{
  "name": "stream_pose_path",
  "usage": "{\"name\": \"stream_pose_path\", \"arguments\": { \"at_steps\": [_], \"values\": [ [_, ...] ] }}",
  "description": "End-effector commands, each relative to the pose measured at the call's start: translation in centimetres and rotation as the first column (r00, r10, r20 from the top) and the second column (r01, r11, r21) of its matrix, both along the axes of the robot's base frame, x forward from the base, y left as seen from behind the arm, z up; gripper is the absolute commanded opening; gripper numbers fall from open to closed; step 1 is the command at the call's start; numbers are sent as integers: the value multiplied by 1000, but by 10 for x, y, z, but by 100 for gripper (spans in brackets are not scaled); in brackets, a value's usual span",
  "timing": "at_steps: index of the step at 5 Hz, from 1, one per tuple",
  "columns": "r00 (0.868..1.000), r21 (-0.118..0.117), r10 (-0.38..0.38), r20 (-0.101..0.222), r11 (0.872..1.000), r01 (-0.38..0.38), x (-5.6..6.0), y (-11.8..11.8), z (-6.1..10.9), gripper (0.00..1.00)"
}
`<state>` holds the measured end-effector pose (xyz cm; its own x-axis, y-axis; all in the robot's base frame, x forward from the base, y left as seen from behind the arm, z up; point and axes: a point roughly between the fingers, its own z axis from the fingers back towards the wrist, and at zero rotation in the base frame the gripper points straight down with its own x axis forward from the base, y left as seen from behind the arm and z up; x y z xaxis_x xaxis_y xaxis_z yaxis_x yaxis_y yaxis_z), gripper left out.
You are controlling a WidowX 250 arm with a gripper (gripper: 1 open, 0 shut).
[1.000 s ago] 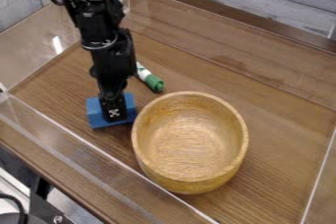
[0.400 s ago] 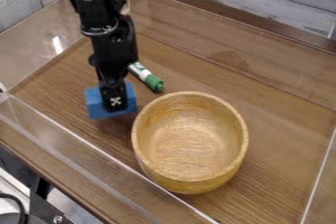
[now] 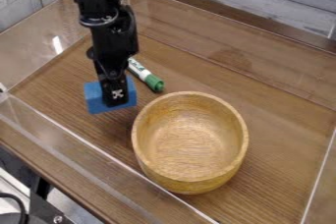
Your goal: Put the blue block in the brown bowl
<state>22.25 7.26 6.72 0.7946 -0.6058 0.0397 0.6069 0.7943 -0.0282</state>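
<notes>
Gripper (image 3: 117, 94) pointing straight down, jaws clamped on blue block (image 3: 100, 97), 1 block only. We see block at gripper tip, apparently just off desk (image 3: 250, 81), left of brown bowl (image 3: 191, 140); contact with desk hard to tell. Green-capped marker (image 3: 144, 76) lying just behind gripper, near bowl rim. We judge lift step in hand: block grasped, not yet over bowl. Next move needs more height to clear thick bowl wall, then carry right toward bowl centre, then release. Bowl empty.
</notes>
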Motion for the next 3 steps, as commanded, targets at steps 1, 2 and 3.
{"name": "stream_pose_path", "arguments": {
  "at_steps": [1, 2, 3],
  "values": [
    [998, 26, 3, 70, 1000, -5, 10, -4, 23, 0],
    [997, 24, 16, 74, 1000, -18, 9, -10, 25, 0],
    [996, 23, 29, 78, 999, -31, 9, -15, 26, 0]
  ]
}}
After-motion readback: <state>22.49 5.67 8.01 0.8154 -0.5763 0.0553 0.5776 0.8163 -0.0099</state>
